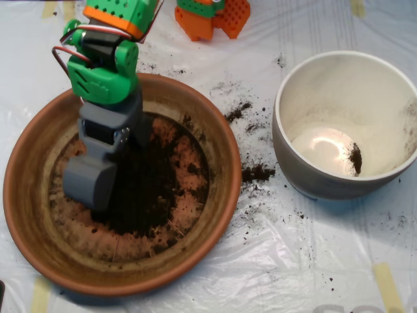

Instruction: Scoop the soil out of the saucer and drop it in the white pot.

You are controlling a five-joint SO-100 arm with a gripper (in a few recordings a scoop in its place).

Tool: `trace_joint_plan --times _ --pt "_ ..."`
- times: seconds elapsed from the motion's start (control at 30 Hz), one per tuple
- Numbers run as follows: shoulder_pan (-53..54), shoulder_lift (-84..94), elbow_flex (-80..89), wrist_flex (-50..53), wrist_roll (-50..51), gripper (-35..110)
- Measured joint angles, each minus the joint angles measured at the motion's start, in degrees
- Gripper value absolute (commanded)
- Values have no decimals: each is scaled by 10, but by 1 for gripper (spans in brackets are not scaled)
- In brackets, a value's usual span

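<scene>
Scoop: mine (pixel 91 186) is down inside the saucer, at the left edge of the soil; its shells are parted.
Soil: (pixel 153 186) dark heap on the saucer's bottom.
Saucer: (pixel 29 195) at left.
Pot: (pixel 306 173) at right, a small clump inside.
Sheet: (pixel 260 261) crumbs scattered between saucer and pot.

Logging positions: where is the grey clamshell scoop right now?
Overhead view, left side: grey clamshell scoop sits down inside the round terracotta saucer, at the left edge of the dark soil.
</scene>
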Motion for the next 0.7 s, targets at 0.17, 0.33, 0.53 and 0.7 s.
trace_joint_plan --times 0.17,0.33,0.53,0.7 --pt "-1 -65 -71 25 0 35" --pt "1 -86 -105 48 -9 28" --pt "1 -83 -98 40 -18 21" --pt "0 -54 -58 11 -18 11"
